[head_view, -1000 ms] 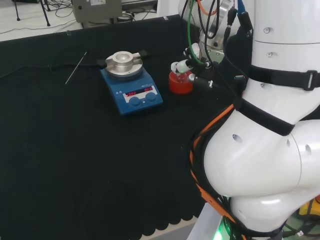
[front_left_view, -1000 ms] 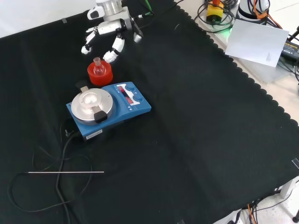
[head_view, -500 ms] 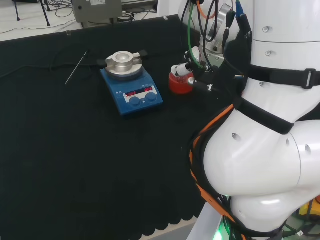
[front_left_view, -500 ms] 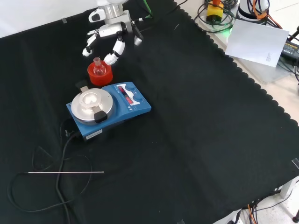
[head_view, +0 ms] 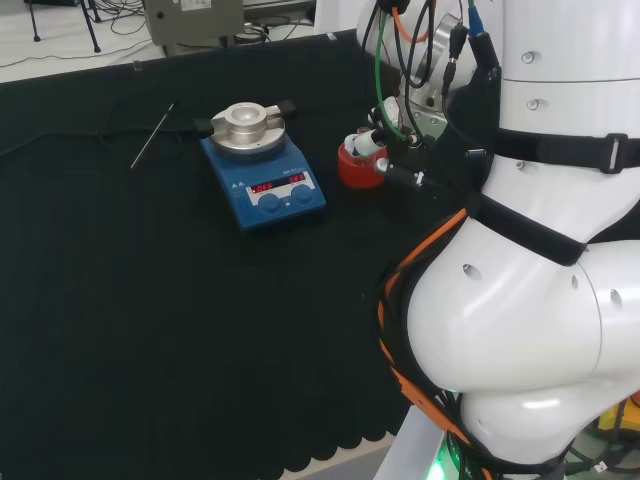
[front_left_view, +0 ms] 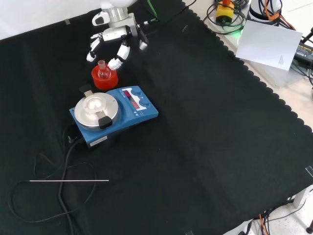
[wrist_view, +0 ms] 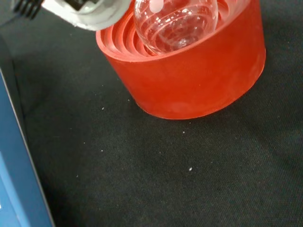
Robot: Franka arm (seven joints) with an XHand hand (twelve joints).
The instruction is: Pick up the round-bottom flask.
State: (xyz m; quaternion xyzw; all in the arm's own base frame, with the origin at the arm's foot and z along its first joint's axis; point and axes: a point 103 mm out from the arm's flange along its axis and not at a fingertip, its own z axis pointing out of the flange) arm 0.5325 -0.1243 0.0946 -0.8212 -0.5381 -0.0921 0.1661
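Meanwhile we see our hand (front_left_view: 115,35) above the round-bottom flask (front_left_view: 102,70), fingers spread apart and holding nothing; the flask sits in its red stand (front_left_view: 104,78).

Head and front views share the stirrer (head_view: 263,178) (wrist camera close).

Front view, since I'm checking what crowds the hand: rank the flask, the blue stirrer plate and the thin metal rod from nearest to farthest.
From the hand:
1. Flask, on its red stand just below the fingers.
2. Blue stirrer plate, lower, beside the stand.
3. Thin metal rod, far down at lower left.
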